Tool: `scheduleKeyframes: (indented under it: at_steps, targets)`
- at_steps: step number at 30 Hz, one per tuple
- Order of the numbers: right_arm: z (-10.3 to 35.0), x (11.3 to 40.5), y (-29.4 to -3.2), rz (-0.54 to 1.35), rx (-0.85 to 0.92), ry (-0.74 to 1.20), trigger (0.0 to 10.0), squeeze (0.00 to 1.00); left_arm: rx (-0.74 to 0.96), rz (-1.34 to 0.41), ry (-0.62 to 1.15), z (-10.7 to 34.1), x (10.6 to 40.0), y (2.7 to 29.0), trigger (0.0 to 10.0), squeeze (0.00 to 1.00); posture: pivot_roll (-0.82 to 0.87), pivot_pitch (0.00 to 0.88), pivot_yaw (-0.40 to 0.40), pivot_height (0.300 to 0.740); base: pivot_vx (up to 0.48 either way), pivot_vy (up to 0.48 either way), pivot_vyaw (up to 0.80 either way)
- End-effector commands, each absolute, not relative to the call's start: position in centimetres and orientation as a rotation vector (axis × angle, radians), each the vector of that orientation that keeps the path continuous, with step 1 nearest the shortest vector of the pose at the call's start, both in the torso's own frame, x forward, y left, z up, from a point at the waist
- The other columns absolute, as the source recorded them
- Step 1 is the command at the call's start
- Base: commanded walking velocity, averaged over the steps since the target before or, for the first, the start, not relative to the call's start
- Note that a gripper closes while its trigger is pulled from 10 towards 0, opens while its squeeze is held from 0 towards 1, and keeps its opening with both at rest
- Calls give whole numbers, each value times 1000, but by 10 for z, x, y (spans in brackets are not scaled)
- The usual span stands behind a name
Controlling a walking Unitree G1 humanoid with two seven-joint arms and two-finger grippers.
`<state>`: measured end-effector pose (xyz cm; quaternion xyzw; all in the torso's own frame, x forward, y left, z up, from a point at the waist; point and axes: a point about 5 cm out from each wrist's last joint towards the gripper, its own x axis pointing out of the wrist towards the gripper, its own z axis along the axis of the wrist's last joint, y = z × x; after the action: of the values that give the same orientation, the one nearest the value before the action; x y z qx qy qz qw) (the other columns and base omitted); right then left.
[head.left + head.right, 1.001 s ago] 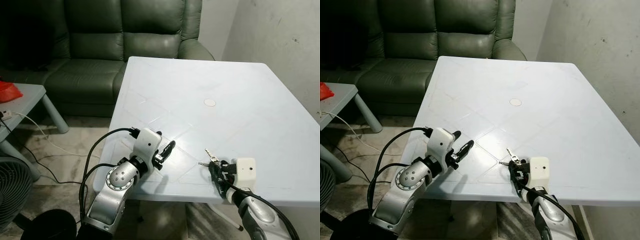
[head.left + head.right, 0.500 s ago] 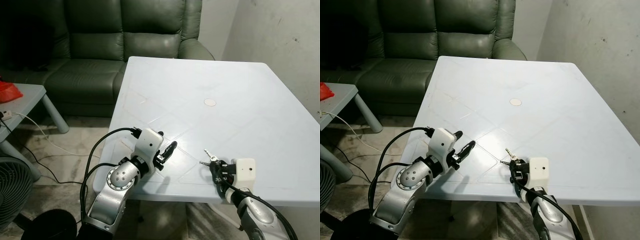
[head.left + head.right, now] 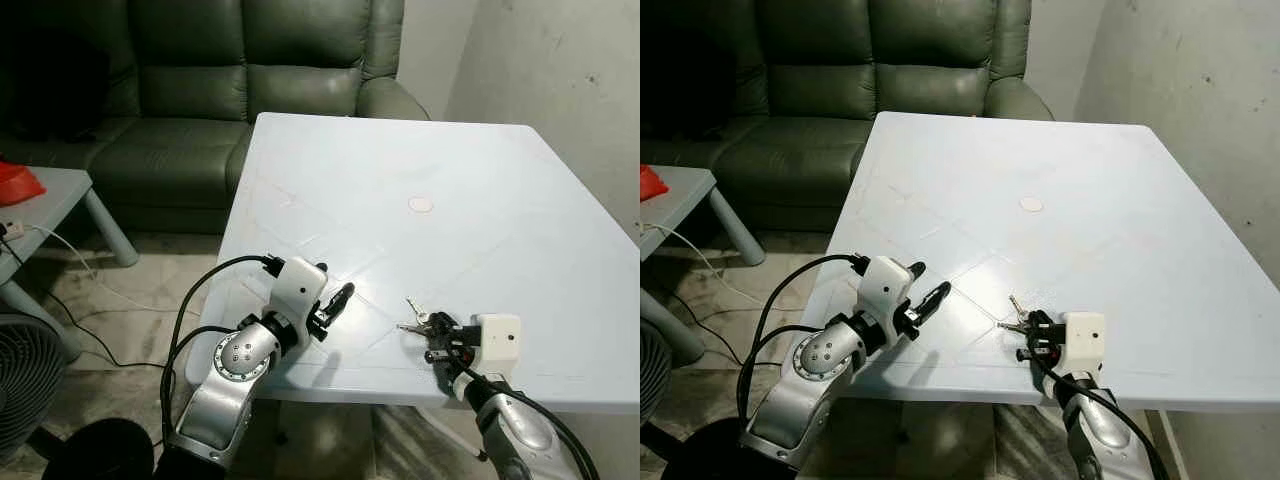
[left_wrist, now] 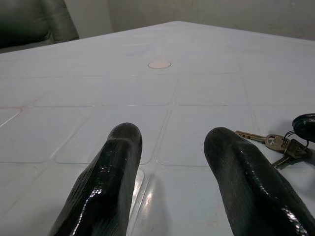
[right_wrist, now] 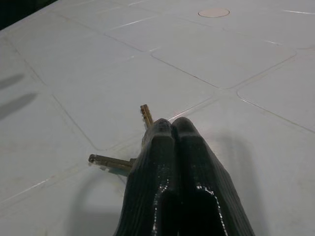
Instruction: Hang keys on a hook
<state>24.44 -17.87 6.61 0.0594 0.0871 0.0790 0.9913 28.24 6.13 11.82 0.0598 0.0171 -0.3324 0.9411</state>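
— Well, clamped yet?

— Clamped. Right pincer squeezed tight, fingertip to fingertip, with the keys nipped at the ring. Two blades sticking out past the tips.

— Changed from a second ago?

— Slightly. Wrist rolled and drawn a touch toward the robot's right, and lifted a little. Bunch stayed almost where it was, so no proof from that of being held, not merely touched.

— Where now?

— Near the front edge of the counter, about midway along. Low, though: either just brushing the surface or barely off it, cannot tell which. Shadow lying right under the blades in the right wrist view.

— And the other side?

— Left pincer spread apart, gripping nothing, hovering over the near edge exactly as before. Pointed across the counter toward its far side, well apart from the keys. Idle, really.

— Meaning for the job?

— Pickup probably done, or as good as. Still ahead: lift clear, then carry to a hook. Probably calls for a turn away from this counter.

— Risks?

— Thin grip on a small ring. Could swing, or slip out during the walk. Worth raising slowly and checking for the bunch hanging free before moving off.
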Motion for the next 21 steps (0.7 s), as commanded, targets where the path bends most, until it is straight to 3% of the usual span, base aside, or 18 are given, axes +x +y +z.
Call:
scheduleKeyframes:
  at_steps: [1,2,3,7,8,12,13,14,15,21]
  targets:
    - [69,245,-178,175,120,175,7294,0,134,-684,25,120,282,59,10000,0,-142,21,-16,740,0,0,0]
    - [68,245,-177,190,129,189,7294,0,135,-683,25,119,282,59,10000,0,-142,21,-16,740,0,0,0]
    - [67,245,-177,185,126,192,10000,0,135,-682,26,120,282,59,10000,0,-142,21,-16,740,0,0,0]
    - [66,246,-177,172,129,197,10000,0,135,-681,25,120,281,60,10000,0,-138,24,-15,740,0,0,0]
    - [67,247,-178,158,136,189,10000,1000,135,-680,25,120,281,60,10000,0,-138,24,-15,740,0,0,0]
    - [68,248,-182,106,141,183,10000,1000,135,-678,25,120,281,60,10000,0,-138,24,-15,740,0,0,0]
    - [69,249,-183,110,151,173,10000,718,135,-679,25,120,281,60,10000,0,-138,24,-15,740,0,0,0]
    - [70,249,-183,115,157,165,10000,718,135,-679,25,120,281,60,10000,0,-138,24,-15,740,0,0,0]
    - [72,250,-184,113,164,153,10000,0,134,-680,26,120,281,60,10000,0,-138,24,-15,740,0,0,0]
    - [79,249,-187,129,177,99,10000,0,126,-679,26,120,281,59,10000,0,-136,27,-19,740,0,0,0]
